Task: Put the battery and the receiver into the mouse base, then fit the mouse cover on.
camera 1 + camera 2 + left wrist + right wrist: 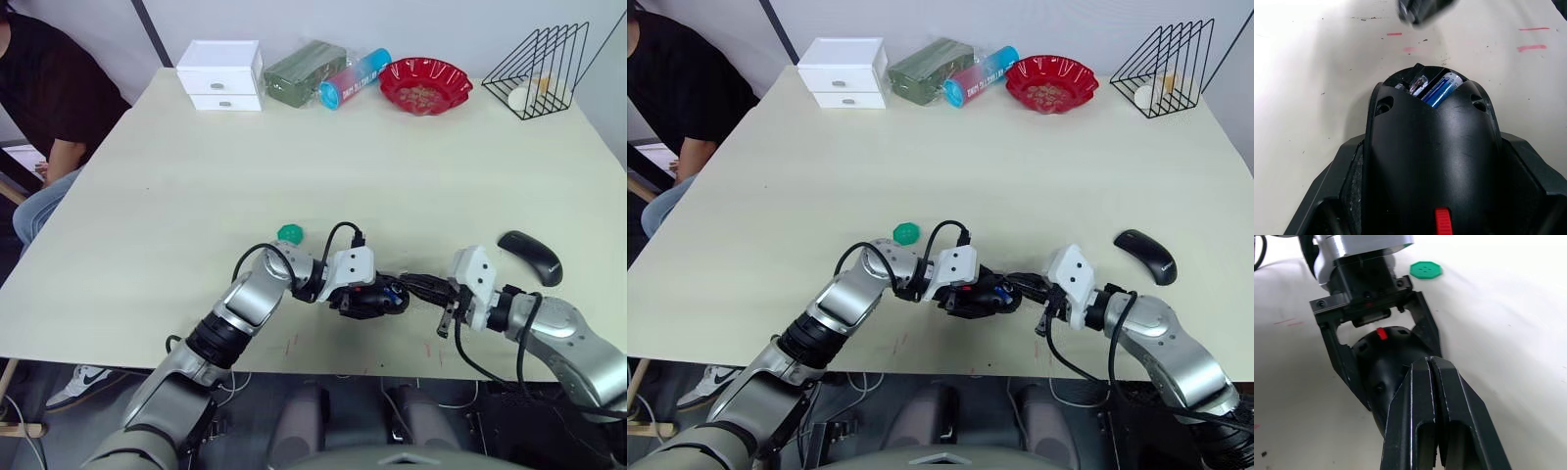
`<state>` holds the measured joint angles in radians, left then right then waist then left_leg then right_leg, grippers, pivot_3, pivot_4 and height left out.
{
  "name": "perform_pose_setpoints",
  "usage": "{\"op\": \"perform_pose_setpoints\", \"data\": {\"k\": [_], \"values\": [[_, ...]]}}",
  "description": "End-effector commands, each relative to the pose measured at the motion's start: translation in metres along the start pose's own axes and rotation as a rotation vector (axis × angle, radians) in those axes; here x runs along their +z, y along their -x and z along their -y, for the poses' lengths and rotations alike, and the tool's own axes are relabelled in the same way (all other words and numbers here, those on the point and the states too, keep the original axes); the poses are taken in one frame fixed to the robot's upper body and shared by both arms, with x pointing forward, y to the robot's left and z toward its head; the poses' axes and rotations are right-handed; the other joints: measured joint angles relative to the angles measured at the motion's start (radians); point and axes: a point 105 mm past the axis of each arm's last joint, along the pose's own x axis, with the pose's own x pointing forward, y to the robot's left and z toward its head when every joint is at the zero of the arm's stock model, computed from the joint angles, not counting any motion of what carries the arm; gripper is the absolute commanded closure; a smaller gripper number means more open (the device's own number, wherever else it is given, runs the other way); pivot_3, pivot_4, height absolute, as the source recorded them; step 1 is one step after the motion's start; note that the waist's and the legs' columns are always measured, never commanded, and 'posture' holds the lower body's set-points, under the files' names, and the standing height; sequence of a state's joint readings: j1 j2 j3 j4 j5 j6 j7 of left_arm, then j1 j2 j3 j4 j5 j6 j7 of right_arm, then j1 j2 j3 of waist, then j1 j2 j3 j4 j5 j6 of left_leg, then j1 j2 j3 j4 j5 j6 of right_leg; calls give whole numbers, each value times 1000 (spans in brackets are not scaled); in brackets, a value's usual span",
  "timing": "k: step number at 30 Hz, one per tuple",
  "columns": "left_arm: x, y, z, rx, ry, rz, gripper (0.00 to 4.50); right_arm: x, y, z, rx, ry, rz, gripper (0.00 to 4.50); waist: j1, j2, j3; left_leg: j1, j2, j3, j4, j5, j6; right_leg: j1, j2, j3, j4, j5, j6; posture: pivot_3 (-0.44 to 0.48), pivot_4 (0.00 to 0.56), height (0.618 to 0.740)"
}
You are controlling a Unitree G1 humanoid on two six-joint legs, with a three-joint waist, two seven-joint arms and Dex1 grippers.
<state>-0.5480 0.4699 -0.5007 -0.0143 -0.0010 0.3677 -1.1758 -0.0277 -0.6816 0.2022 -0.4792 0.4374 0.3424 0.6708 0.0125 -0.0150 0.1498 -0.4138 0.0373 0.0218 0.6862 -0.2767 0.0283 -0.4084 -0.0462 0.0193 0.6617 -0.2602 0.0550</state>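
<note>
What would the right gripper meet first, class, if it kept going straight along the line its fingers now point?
Most likely the mouse base, held in the left gripper. The right gripper, fingers shut, points at its rear end, seemingly touching or nearly so; exact depth is unclear.

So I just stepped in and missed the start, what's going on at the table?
The robot is putting a mouse together. Its left tool is clamped on the mouse base near the table's front edge, with the battery already lying in its compartment. The right tool, fingers shut, is pressed against the end of the base. The mouse cover lies apart, off to the robot's right, not yet fitted.
</note>
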Motion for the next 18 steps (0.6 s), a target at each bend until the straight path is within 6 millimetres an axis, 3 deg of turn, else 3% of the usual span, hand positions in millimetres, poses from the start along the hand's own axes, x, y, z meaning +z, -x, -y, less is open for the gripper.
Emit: {"op": "perform_pose_setpoints", "data": {"k": [1, 18], "values": [[-19, -6, 10, -43, 64, -65, 1541, 4, -1, 1, 7, 52, 15, 4435, 0, 0, 0, 0, 0, 0, 0, 0, 0, 0, 0, 0, 0, 0, 0, 0, 150, 740], [-18, -6, 13, -46, 62, -62, 1541, -5, -10, 6, 9, 65, -9, 4435, 0, 0, 0, 0, 0, 0, 0, 0, 0, 0, 0, 0, 1, 0, 0, 0, 150, 740]]}}
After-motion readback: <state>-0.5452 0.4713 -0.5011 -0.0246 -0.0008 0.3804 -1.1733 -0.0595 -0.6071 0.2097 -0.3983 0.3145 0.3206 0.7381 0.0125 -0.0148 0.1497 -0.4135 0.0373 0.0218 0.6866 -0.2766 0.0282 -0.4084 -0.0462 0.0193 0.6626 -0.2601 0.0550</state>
